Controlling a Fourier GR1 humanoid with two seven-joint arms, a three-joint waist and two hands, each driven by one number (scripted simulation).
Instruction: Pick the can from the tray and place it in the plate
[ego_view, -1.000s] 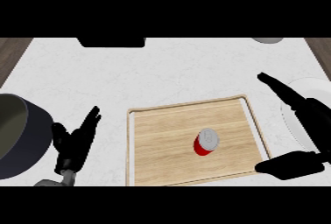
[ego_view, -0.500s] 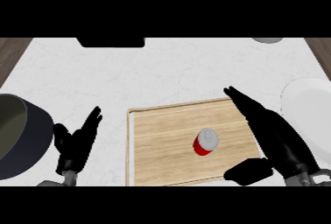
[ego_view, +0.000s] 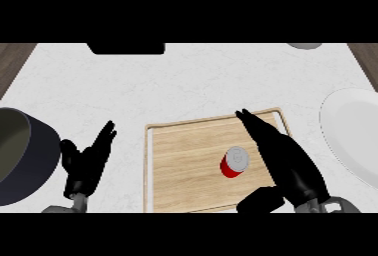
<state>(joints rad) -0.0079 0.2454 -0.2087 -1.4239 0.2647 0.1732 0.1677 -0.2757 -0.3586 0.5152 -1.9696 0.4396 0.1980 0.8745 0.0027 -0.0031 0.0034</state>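
A red can (ego_view: 234, 161) with a silver top stands upright near the middle of the wooden tray (ego_view: 184, 150). My right hand (ego_view: 286, 162) is open just right of the can, fingers straight and pointing toward the tray's far edge, thumb spread at the tray's near edge. It is apart from the can by a narrow gap. The white plate (ego_view: 351, 134) lies on the counter to the right of the tray, partly cut off by the view's edge. My left hand (ego_view: 86, 161) rests open left of the tray, fingers up.
A dark round pot (ego_view: 22, 155) sits at the left edge, close to my left hand. A black object (ego_view: 126, 48) lies at the counter's far edge, and a small grey item (ego_view: 304, 45) at the far right. The counter is white.
My right hand has swung left from over the plate's side to the tray, ending close beside the can. The can and my left hand have stayed put.
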